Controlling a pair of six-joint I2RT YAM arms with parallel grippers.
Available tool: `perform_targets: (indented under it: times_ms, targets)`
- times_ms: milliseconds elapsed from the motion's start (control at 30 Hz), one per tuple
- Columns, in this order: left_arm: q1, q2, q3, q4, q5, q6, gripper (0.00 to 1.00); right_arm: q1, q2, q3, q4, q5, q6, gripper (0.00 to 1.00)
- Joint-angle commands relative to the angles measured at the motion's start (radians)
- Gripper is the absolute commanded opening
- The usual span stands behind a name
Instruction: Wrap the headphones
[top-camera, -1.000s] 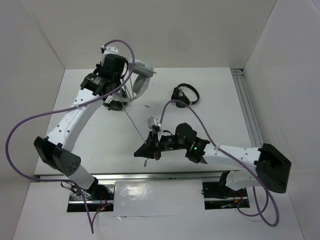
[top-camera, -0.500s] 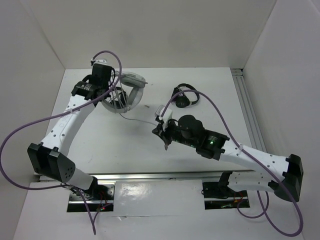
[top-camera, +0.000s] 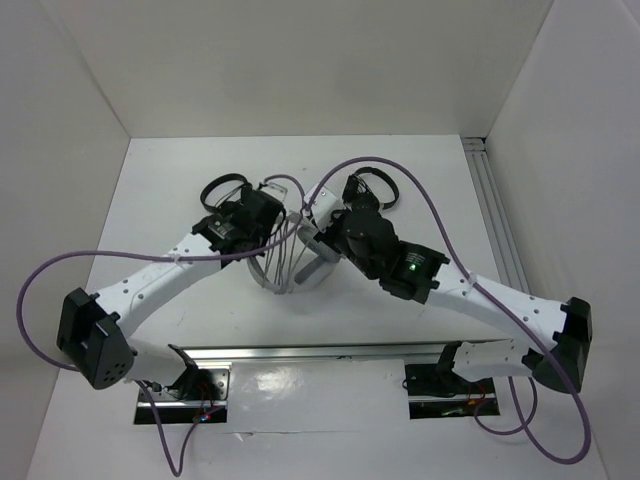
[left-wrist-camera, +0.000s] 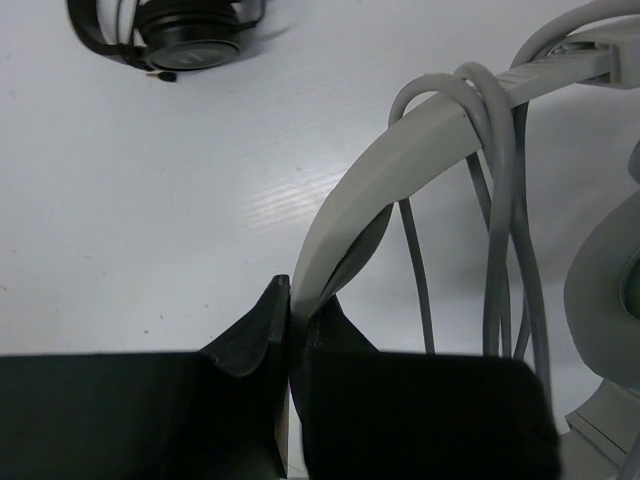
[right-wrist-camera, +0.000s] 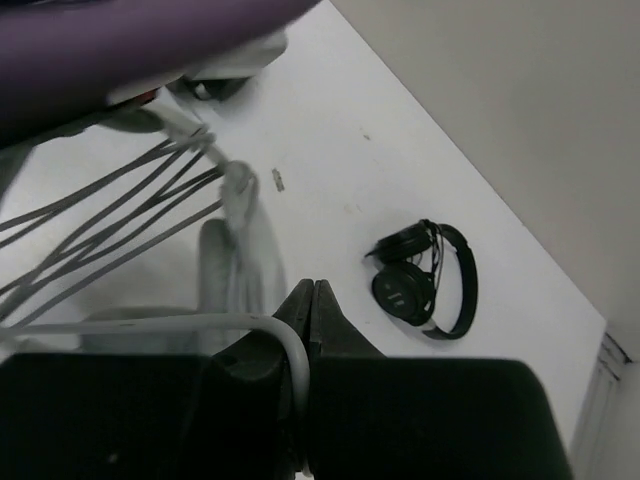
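Note:
The light-grey headphones (top-camera: 318, 266) are held above the middle of the table between my two grippers. My left gripper (top-camera: 266, 228) is shut on the wide headband (left-wrist-camera: 400, 165), seen close up in the left wrist view (left-wrist-camera: 299, 296). The thin grey cable (left-wrist-camera: 497, 210) loops several times over the headband, and a grey ear pad (left-wrist-camera: 605, 290) hangs at the right. My right gripper (top-camera: 320, 226) is shut on the cable (right-wrist-camera: 296, 352), which runs between its jaws (right-wrist-camera: 313, 290); several cable strands (right-wrist-camera: 100, 225) stretch away to the left.
One small black headphone (top-camera: 224, 190) lies beyond the left gripper and shows in the left wrist view (left-wrist-camera: 180, 35). Another (top-camera: 372, 186) lies beyond the right gripper and shows in the right wrist view (right-wrist-camera: 425, 282). Purple arm cables (top-camera: 395, 172) arch over the scene. A rail (top-camera: 495, 215) runs along the right edge.
My left gripper has carried the headphones from the far left back toward the table's middle. My right gripper has moved up and away from me, close against the headphones, holding the cable.

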Motion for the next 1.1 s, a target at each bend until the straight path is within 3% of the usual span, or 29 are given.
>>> perform_targets:
  times_ms: [0, 167, 367, 600, 867, 1067]
  targets:
    - [-0.085, -0.103, -0.051, 0.036, -0.034, 0.072, 0.00, -0.080, 0.026, 0.135, 0.105, 0.057, -0.083, 0.00]
    - [-0.281, -0.195, -0.117, 0.036, -0.112, 0.143, 0.00, -0.137, 0.057, 0.176, 0.098, 0.008, -0.117, 0.00]
    - [-0.428, -0.356, -0.194, 0.073, -0.157, 0.229, 0.00, -0.181, 0.048, 0.177, 0.125, -0.014, -0.154, 0.04]
    - [-0.437, -0.433, -0.148, 0.107, -0.139, 0.249, 0.00, -0.270, 0.079, 0.243, -0.043, -0.282, -0.100, 0.11]
    - [-0.437, -0.499, -0.068, 0.199, 0.087, 0.387, 0.00, -0.316, 0.068, 0.169, 0.019, -0.603, 0.007, 0.15]
    - [-0.437, -0.477, 0.049, 0.230, 0.066, 0.388, 0.00, -0.325, 0.106, 0.111, 0.054, -0.767, 0.088, 0.13]
